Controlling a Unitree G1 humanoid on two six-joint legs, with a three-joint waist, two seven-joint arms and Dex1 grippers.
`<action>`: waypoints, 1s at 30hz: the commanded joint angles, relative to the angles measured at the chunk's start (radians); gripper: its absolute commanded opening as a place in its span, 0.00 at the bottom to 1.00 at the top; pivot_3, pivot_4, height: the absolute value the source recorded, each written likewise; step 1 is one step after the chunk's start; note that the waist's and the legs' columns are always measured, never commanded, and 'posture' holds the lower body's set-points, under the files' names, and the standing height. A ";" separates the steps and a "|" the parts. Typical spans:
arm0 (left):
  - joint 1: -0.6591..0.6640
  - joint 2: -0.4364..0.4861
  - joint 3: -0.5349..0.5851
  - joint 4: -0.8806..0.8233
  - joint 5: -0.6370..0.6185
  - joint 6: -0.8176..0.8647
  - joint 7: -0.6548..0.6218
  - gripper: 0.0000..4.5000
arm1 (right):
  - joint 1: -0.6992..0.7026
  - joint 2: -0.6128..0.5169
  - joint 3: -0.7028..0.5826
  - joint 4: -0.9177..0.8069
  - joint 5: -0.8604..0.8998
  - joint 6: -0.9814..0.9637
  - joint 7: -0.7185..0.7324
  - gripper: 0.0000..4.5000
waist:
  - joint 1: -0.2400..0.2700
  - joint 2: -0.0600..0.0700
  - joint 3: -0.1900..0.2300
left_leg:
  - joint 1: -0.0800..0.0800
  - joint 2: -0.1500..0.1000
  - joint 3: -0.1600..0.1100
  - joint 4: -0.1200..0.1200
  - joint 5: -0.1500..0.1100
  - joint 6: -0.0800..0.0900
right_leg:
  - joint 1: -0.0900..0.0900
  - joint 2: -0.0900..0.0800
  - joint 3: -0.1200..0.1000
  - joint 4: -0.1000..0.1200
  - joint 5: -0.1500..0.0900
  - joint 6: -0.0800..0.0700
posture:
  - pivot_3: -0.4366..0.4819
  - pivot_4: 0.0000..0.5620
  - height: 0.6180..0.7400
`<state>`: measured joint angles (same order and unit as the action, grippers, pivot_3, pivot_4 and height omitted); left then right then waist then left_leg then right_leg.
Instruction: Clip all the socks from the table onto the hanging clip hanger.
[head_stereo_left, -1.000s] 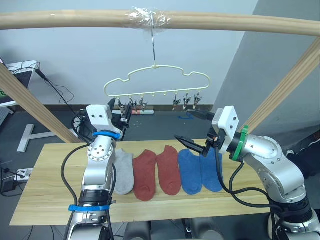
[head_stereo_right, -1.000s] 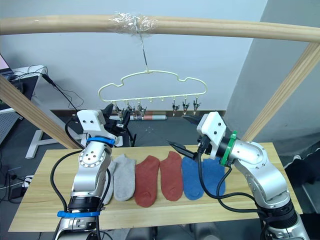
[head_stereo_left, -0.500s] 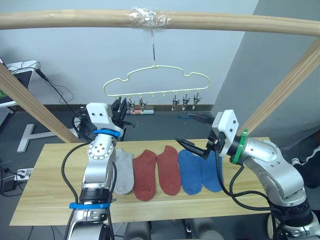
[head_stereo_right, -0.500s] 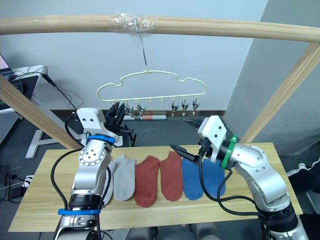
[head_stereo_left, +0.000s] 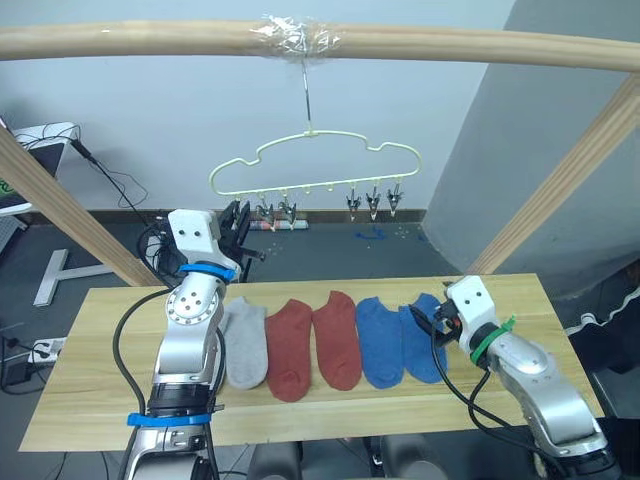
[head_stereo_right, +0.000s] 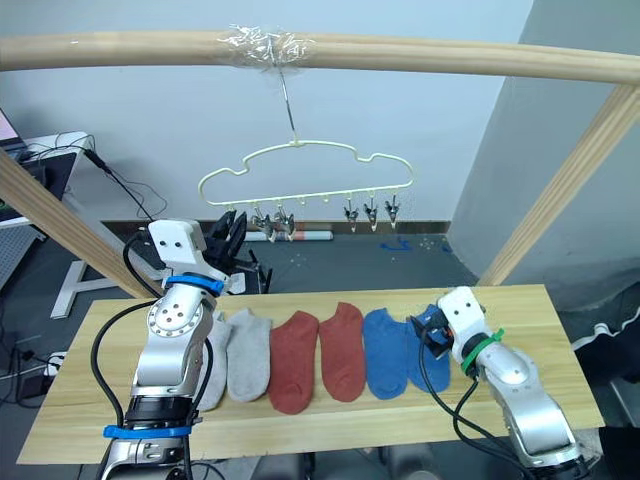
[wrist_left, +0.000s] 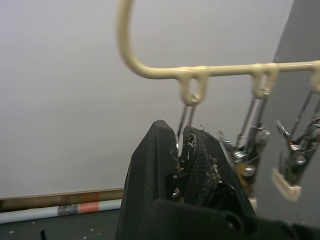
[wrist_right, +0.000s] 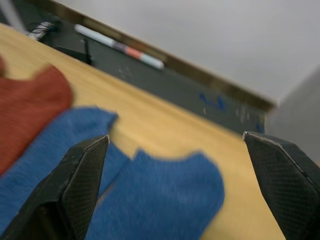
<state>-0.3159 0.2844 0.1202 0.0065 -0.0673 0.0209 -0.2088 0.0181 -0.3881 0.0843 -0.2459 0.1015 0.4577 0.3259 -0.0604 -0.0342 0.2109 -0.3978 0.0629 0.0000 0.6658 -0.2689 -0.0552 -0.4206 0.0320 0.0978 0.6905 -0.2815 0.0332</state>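
Observation:
Six socks lie in a row on the table (head_stereo_left: 90, 390): a grey sock (head_stereo_left: 245, 342), a second grey one (head_stereo_right: 212, 365) partly hidden behind my left arm, two rust red socks (head_stereo_left: 290, 348) (head_stereo_left: 337, 338) and two blue socks (head_stereo_left: 378, 342) (head_stereo_left: 424, 345). The pale yellow clip hanger (head_stereo_left: 312, 158) hangs from the top pole, with its clips (head_stereo_left: 372, 204) bare. My left gripper (wrist_left: 181, 137) is raised at the hanger's leftmost clip and shut on it. Down at the table, my right gripper (wrist_right: 175, 136) stands open over the rightmost blue sock.
A round wooden pole (head_stereo_left: 150, 40) spans the top, and slanted poles (head_stereo_left: 60, 205) (head_stereo_left: 560, 190) flank the table on both sides. Cables and a desk leg (head_stereo_left: 55, 270) lie on the dark floor behind.
My right arm has dropped from mid-air down to the table at the rightmost blue sock. The left gripper closed on the leftmost clip.

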 joint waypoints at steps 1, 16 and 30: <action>0.002 0.008 0.015 -0.045 -0.004 -0.013 0.004 0.05 | -0.031 0.028 -0.029 0.126 -0.006 -0.064 -0.012 1.00 | 0.002 0.000 0.000 | 0.000 0.000 0.000 0.000 0.000 0.000 | 0.000 0.000 0.000 0.000 0.000 0.000 | 0.42 0.39 0.71; 0.037 0.021 0.016 -0.040 0.000 -0.025 -0.002 0.05 | -0.195 0.117 -0.038 0.559 -0.035 -0.191 -0.025 1.00 | 0.002 0.001 0.001 | 0.000 0.000 0.000 0.000 0.000 0.000 | 0.000 0.000 0.000 0.000 0.002 -0.003 | 0.43 0.40 0.71; 0.045 0.076 0.023 -0.127 -0.106 0.115 -0.126 0.05 | -0.144 0.092 0.003 0.438 -0.057 -0.257 0.062 0.07 | 0.003 0.003 0.002 | 0.000 0.000 0.000 0.000 0.000 0.000 | 0.000 0.000 0.000 0.001 0.000 -0.001 | 0.43 0.40 0.71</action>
<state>-0.2707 0.3448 0.1237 -0.0735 -0.1419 0.1109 -0.3159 -0.1300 -0.2767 0.0804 0.2581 0.0551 0.2243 0.3636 -0.0572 -0.0314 0.2126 -0.3977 0.0627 0.0000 0.6658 -0.2690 -0.0551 -0.4206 0.0321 0.0980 0.6915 -0.2810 0.0325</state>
